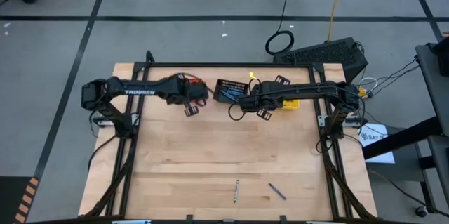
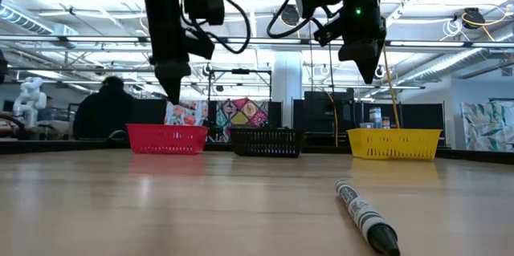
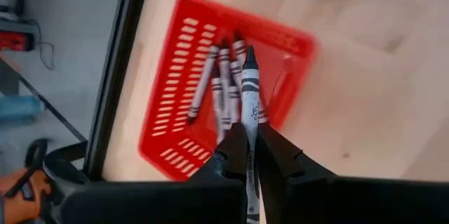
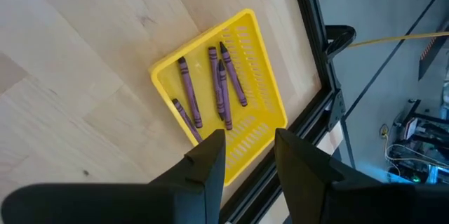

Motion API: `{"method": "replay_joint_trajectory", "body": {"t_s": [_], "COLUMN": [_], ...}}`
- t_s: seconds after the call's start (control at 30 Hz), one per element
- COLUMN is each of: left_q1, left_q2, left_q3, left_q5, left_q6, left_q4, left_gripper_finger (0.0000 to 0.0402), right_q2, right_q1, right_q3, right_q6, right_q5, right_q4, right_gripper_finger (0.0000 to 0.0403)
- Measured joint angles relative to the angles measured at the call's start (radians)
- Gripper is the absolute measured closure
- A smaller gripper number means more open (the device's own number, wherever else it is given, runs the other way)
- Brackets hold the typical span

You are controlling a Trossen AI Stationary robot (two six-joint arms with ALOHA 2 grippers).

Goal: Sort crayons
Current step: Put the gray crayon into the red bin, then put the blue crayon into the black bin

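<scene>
White lettering reading "TROSSEN" runs along the left arm [image 1: 133, 90], whose left gripper [image 3: 250, 155] hangs above the red basket [image 3: 168, 150], fingers pinched on a grey crayon [image 3: 250, 90] with a paper label too small to read. The wrist views reveal two baskets' contents: grey crayons in red, purple crayons [image 4: 219, 87] in the yellow basket [image 4: 261, 101] under the right gripper [image 4: 250, 155], fingers apart and empty. Two loose crayons [image 1: 236, 191] lie near the table's front edge; the black basket [image 2: 267, 141] sits between the others.

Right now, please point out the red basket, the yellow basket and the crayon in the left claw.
Red basket [image 3: 179, 62]: left wrist view, mesh wall.
Yellow basket [image 4: 263, 94]: right wrist view, side wall.
Crayon [image 3: 250, 87]: left wrist view, wrapper.
</scene>
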Motion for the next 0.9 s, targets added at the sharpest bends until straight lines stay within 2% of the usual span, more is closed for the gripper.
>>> {"method": "replay_joint_trajectory", "body": {"t_s": [0.07,0.23,0.3,0.5,0.9], "left_q1": [0.049,0.155,0.19,0.267,0.289], "left_q2": [0.0,0.0,0.0,0.0,0.0], "left_q3": [0.0,-0.076,-0.107,-0.158,-0.161], "left_q5": [0.033,0.151,0.174,0.181,0.184], "left_q6": [0.035,0.144,0.172,0.23,0.327], "left_q4": [0.008,0.152,0.191,0.227,0.23], "left_gripper_finger": [0.0394,0.0394,0.0394,0.0392,0.0342], "right_q2": [0.0,0.0,0.0,0.0,0.0], "right_q1": [0.008,0.043,0.057,0.12,0.273], "right_q3": [0.0,0.0,0.0,0.0,0.0], "right_q6": [0.0,0.0,-0.001,-0.015,0.184], "right_q5": [0.0,-0.004,-0.048,-0.204,-0.342], "right_q4": [0.0,-0.001,-0.001,-0.002,-0.002], "right_gripper_finger": [0.0291,0.0291,0.0291,0.0291,0.0291]}}
